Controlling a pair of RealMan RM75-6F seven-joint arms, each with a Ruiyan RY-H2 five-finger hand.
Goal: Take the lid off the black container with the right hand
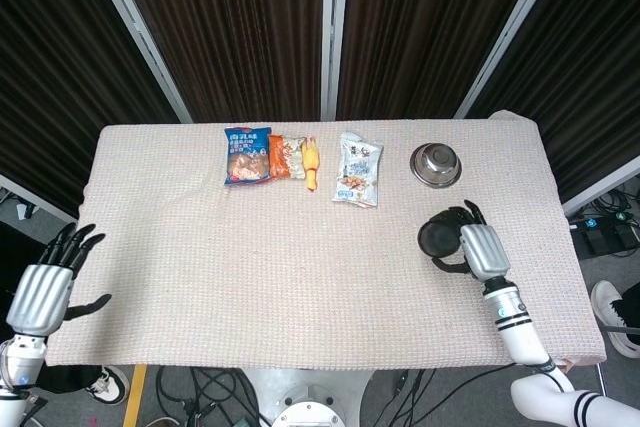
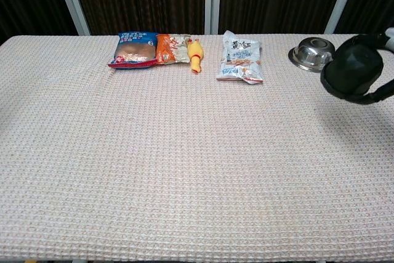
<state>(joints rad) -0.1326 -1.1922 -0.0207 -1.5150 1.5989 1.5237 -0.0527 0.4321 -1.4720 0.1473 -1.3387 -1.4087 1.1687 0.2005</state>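
Note:
A round black container (image 1: 437, 238) with its dome-like lid is gripped by my right hand (image 1: 483, 250) over the right side of the table. In the chest view the black piece (image 2: 354, 66) hangs tilted in the air above the cloth, with dark fingers (image 2: 380, 93) curled around its right side. No separate black base shows on the cloth under it. Off the table's front left corner, my left hand (image 1: 45, 292) is open and holds nothing; the chest view does not show it.
A steel bowl (image 1: 436, 164) (image 2: 314, 52) sits just behind the lifted piece. Along the far edge lie a blue snack bag (image 2: 132, 48), an orange bag (image 2: 171, 47), a yellow rubber chicken (image 2: 196, 55) and a white packet (image 2: 241, 58). The table's right edge (image 1: 560, 237) is close.

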